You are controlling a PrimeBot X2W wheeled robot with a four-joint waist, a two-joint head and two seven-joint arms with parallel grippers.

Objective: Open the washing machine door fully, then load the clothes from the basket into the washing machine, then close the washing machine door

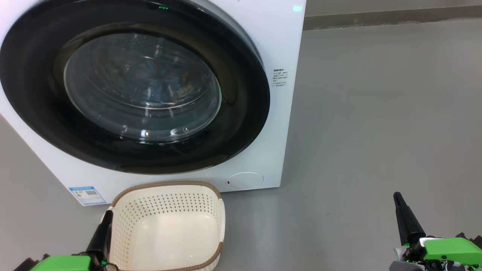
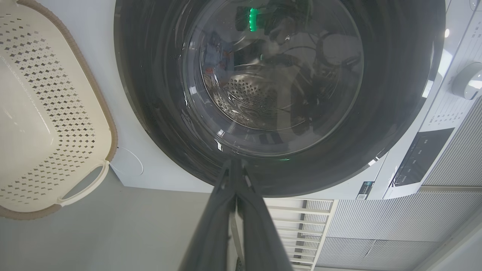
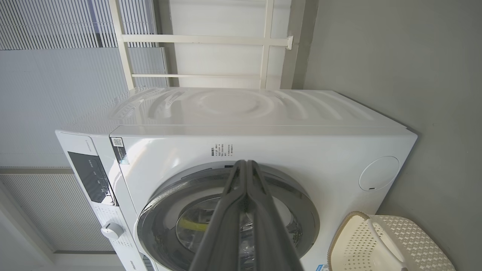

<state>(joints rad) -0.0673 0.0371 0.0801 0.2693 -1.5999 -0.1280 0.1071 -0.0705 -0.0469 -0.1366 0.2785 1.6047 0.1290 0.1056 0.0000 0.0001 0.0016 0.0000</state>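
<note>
Both are pressed together, holding nothing. My left end effector [image 1: 108, 213] sits at the left rim of the empty basket [image 1: 165, 185]; my right end effector [image 1: 397, 197] is well apart to the right. The washing machine door [image 1: 244, 113], shut, lies ahead and upward, nearer my left arm.

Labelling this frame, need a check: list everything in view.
washing machine: 1, white, on the floor ahead
washing machine door: 1, black rim, clear glass, shut on the machine's front
clothes: count unclear, bluish, behind the door glass in the drum
basket: 1, cream, brown rim, floor before the machine, nothing seen inside
label sticker: 1, blue, machine's lower left corner
round flap: 1, white, machine's lower right corner
control panel: 1, black, machine's top strip
floor: grey
left gripper: 1, dark fingers, shut, by the basket's left rim
right gripper: 1, dark fingers, shut, above the floor at right
</note>
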